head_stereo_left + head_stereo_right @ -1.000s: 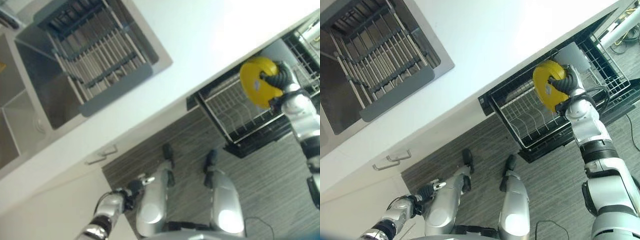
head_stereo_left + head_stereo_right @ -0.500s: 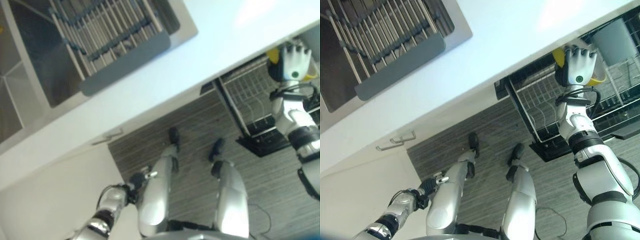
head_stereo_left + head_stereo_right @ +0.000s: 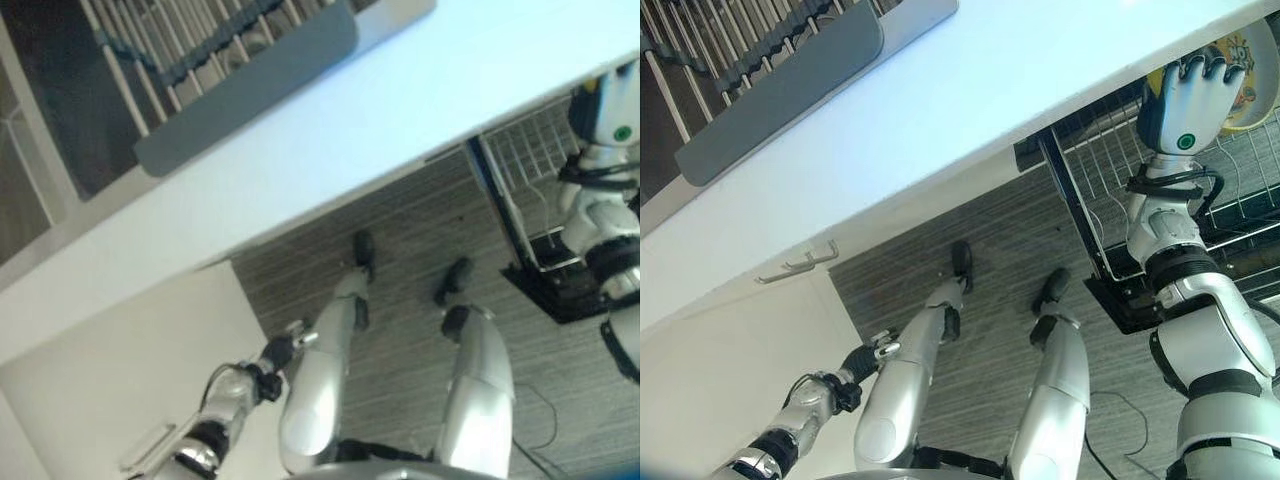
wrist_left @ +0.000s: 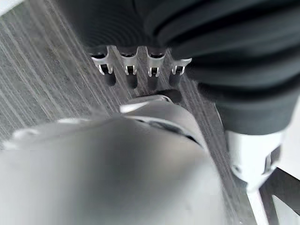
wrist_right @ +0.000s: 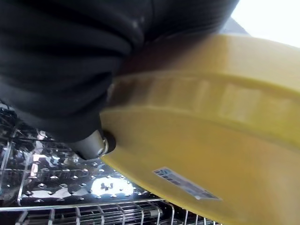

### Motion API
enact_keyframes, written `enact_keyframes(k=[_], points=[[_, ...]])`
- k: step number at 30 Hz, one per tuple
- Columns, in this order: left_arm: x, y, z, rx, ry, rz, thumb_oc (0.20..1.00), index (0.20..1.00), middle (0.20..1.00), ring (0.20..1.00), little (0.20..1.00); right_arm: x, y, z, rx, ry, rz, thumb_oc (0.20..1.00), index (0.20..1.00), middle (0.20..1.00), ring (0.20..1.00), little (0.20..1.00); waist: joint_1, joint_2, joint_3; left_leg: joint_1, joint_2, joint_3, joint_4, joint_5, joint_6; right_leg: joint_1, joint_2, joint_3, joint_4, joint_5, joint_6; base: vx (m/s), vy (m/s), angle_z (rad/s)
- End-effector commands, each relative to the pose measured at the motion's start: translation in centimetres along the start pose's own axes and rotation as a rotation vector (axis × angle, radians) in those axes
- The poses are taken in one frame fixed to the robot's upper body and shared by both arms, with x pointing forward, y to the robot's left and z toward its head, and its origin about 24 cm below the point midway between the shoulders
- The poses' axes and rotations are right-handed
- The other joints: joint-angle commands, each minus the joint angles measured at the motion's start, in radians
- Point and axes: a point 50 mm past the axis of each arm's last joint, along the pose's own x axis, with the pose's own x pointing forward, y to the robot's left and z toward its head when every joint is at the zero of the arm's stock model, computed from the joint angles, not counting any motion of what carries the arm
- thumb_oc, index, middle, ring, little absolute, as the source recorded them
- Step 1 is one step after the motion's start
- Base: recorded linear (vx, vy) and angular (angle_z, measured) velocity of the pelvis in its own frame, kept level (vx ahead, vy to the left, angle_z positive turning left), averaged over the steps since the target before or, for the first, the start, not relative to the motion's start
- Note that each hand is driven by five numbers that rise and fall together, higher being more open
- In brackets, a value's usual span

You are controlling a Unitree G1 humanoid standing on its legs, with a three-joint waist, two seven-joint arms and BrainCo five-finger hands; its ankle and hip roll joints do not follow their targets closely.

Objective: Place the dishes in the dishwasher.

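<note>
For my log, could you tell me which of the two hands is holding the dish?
The right hand, raised over the dishwasher rack, grips the yellow dish. The left hand hangs low by the floor, holding nothing.

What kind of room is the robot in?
Most likely a kitchen. A white countertop holds a sink with a drying rack, and beneath it a pulled-out dishwasher rack stands open, over which the right hand holds a yellow dish.

A small sticker on the yellow dish [image 5: 211, 140]; print unreadable

Right hand [image 3: 1188, 92] raised, fingers curled; left hand [image 3: 862, 362] hangs low.
</note>
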Motion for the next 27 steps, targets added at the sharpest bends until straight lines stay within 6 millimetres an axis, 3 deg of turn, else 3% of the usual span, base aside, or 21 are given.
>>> enact_keyframes(k=[1, 5, 12, 21, 22, 23, 27], points=[[-1.0, -1.3, -2.4, -0.034, 0.058, -0.074, 1.0, 1.0, 1.0, 1.0, 1.0, 4.1, -1.9, -2.8, -0.109, -0.006, -0.143, 0.2, 0.2, 0.2, 0.2, 0.2, 0.015, 0.096, -0.027, -0.01, -0.017, -0.058, 0.028, -0.113, -0.041, -0.008, 0.045, 0.071, 0.144, -0.142, 0.032, 0.0, 0.035, 0.02], [-1.0, -1.7, -2.0, -0.025, 0.036, -0.115, 1.0, 1.0, 1.0, 1.0, 1.0, 4.8, -2.0, -2.8, -0.111, 0.032, -0.139, 0.2, 0.2, 0.2, 0.2, 0.2, 0.021, 0.109, -0.027, -0.035, -0.017, -0.055, 0.022, -0.105, -0.04, -0.036, 0.041, 0.072, 0.152, -0.141, 0.034, 0.0, 0.026, 0.02], [-0.7, -2.9, -1.7, -0.075, 0.007, -0.155, 1.0, 1.0, 1.0, 1.0, 1.0, 3.7, -2.0, -3.8, -0.074, 0.224, -0.208, 0.2, 0.2, 0.2, 0.2, 0.2, 0.022, 0.135, -0.027, -0.081, -0.019, -0.045, 0.029, -0.104, -0.04, -0.084, 0.038, 0.082, 0.174, -0.151, 0.031, 0.02, 0.04, 0.03], [-0.9, -4.0, -1.5, -0.083, -0.032, -0.219, 1.0, 1.0, 1.0, 1.0, 1.0, 3.9, -2.0, -3.7, -0.061, 0.229, -0.213, 0.2, 0.2, 0.2, 0.2, 0.2, 0.032, 0.164, -0.027, -0.136, -0.022, -0.038, 0.049, -0.106, -0.044, -0.136, 0.029, 0.087, 0.188, -0.154, 0.029, 0.02, 0.028, -0.02], [-0.9, -3.9, -1.4, -0.085, -0.035, -0.22, 1.0, 1.0, 1.0, 1.0, 1.0, 3.9, -1.9, -3.7, -0.057, 0.231, -0.202, 0.316, 0.316, 0.316, 0.316, 0.316, 0.032, 0.165, -0.027, -0.139, -0.022, -0.038, 0.049, -0.106, -0.044, -0.139, 0.029, 0.087, 0.187, -0.154, 0.029, 0.0, 0.0, 0.0], [-0.9, -3.9, -1.4, -0.088, -0.037, -0.223, 1.0, 1.0, 1.0, 1.0, 1.0, 3.7, -1.8, -3.7, -0.046, 0.228, -0.187, 1.0, 1.0, 1.0, 1.0, 1.0, 0.033, 0.167, -0.027, -0.142, -0.021, -0.036, 0.049, -0.106, -0.044, -0.141, 0.027, 0.087, 0.186, -0.152, 0.03, 0.0, 0.0, 0.0], [-1.0, -4.0, -1.3, -0.084, -0.038, -0.227, 1.0, 1.0, 1.0, 1.0, 1.0, 3.1, -1.0, -3.5, 0.05, 0.285, -0.104, 1.0, 1.0, 1.0, 1.0, 1.0, 0.035, 0.169, -0.027, -0.144, -0.021, -0.036, 0.053, -0.108, -0.045, -0.142, 0.026, 0.086, 0.184, -0.152, 0.03, 0.0, 0.0, 0.0]])
